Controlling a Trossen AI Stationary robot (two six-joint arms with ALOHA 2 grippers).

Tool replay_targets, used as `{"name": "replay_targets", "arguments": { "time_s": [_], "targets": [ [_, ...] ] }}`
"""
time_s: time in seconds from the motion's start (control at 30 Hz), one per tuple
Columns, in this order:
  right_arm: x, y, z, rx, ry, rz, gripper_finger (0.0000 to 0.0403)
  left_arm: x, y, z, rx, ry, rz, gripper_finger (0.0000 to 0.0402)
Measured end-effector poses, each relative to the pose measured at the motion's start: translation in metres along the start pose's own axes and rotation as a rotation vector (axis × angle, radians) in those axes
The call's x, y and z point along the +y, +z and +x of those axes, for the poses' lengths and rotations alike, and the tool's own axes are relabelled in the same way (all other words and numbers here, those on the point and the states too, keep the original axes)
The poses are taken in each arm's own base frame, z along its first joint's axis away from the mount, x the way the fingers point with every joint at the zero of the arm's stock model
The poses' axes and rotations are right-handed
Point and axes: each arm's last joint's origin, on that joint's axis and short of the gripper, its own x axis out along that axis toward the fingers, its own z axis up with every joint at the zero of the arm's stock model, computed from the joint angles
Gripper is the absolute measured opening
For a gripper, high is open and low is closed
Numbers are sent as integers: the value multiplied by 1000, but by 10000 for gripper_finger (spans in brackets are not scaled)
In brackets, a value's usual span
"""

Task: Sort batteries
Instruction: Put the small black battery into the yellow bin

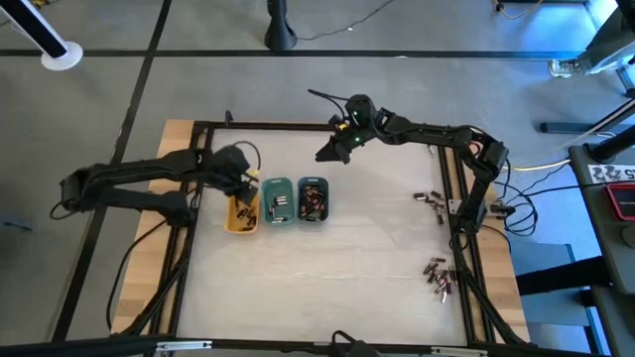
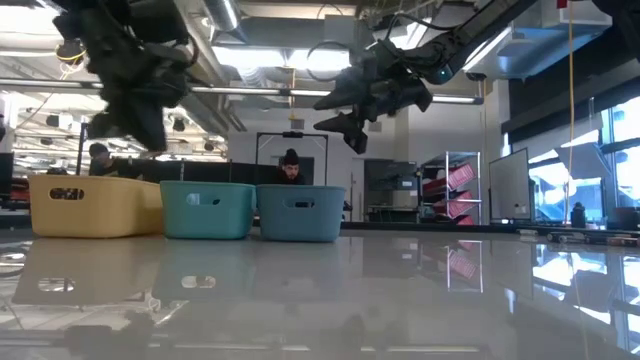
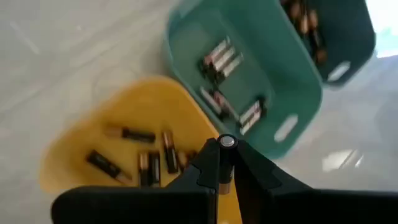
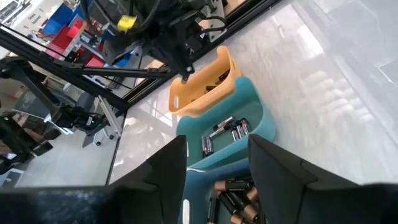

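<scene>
Left pincer (image 3: 225, 163) is clenched on one battery (image 3: 225, 160), hanging right over the yellow tray (image 1: 241, 215). Right pincer (image 4: 217, 165) is released and empty, raised above the blue tray (image 1: 313, 199). All three trays hold sorted cells, the green tray (image 1: 278, 199) too, but loose batteries (image 1: 438, 275) wait by the desk's right edge. Left arm reaches in low; right arm stretches across, high.

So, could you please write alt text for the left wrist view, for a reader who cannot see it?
The left gripper is shut on a battery held upright above the yellow tray, which holds several dark, copper-ended batteries. Beside it, the green tray holds silvery batteries, and part of the grey-blue tray with copper-toned batteries shows beyond, all on the pale table.
</scene>
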Motion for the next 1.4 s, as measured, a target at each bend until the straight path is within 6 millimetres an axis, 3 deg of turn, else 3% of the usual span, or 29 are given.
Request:
{"name": "replay_targets", "arguments": {
  "time_s": [0.43,1.03,1.4],
  "targets": [
    [-2,0,-4,10,42,-1,170,-7,-22,2,73,95,-24,17],
    [-3,-2,-6,45,96,10,170,2,-40,19,118,134,-95,18],
    [-3,-3,-6,48,96,9,170,9,-33,26,12,188,-139,92]
  ]
}}
